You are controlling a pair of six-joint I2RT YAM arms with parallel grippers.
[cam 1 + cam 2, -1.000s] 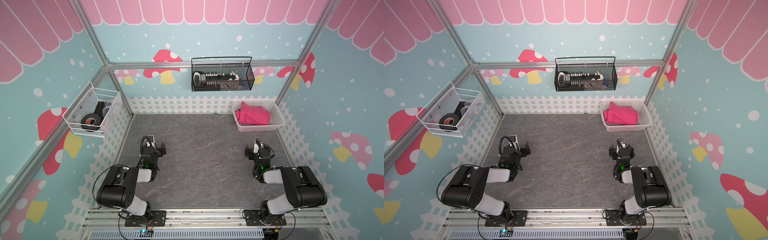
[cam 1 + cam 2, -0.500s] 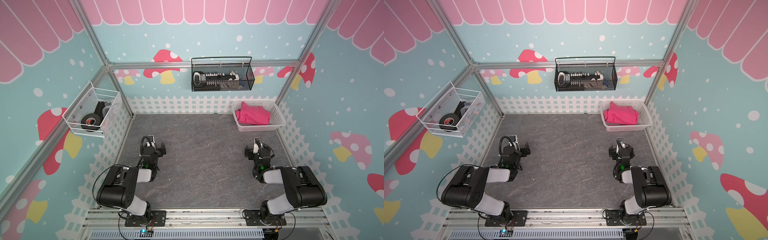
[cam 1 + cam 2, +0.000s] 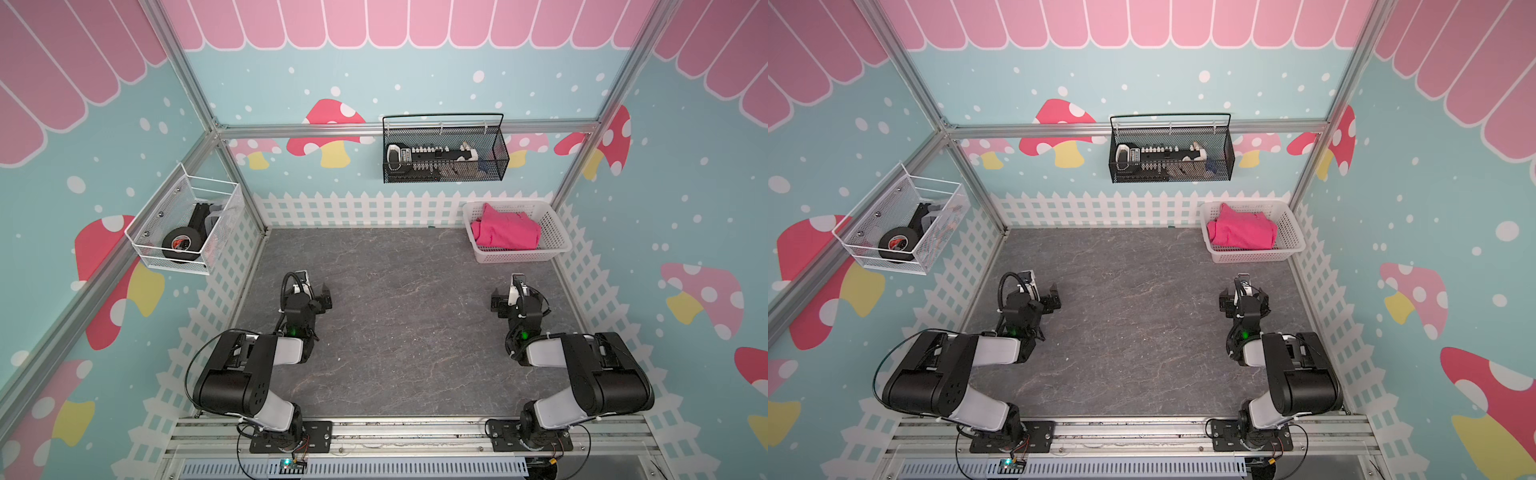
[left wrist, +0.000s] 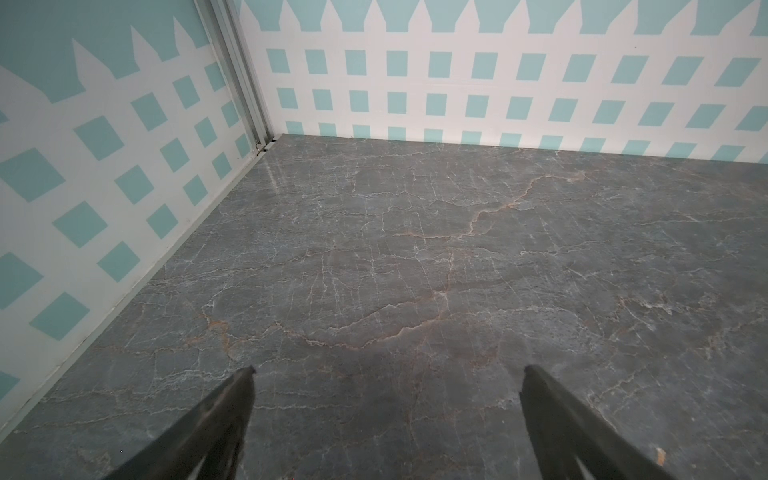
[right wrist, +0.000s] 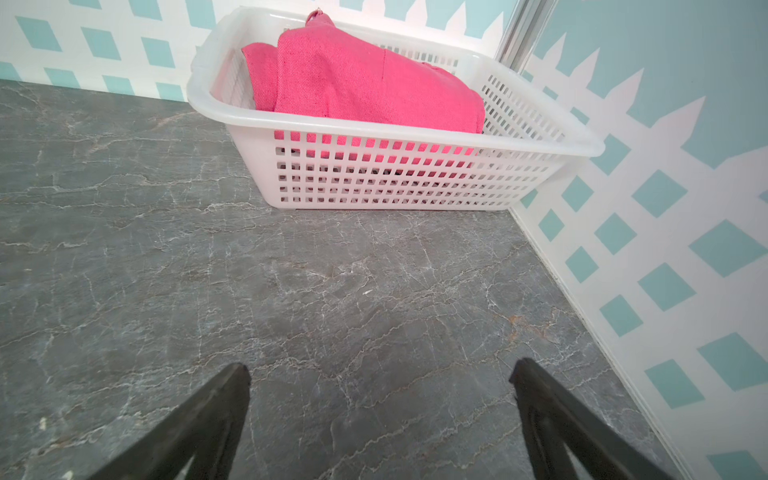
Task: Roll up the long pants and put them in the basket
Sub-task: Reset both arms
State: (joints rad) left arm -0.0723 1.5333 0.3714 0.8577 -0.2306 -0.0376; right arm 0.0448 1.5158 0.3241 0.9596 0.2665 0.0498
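Pants (image 5: 365,79) sit bundled in white basket (image 5: 374,124), apart from right claw (image 5: 381,365).

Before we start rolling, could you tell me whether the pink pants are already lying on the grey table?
No, the long pants sit bunched inside the white basket.
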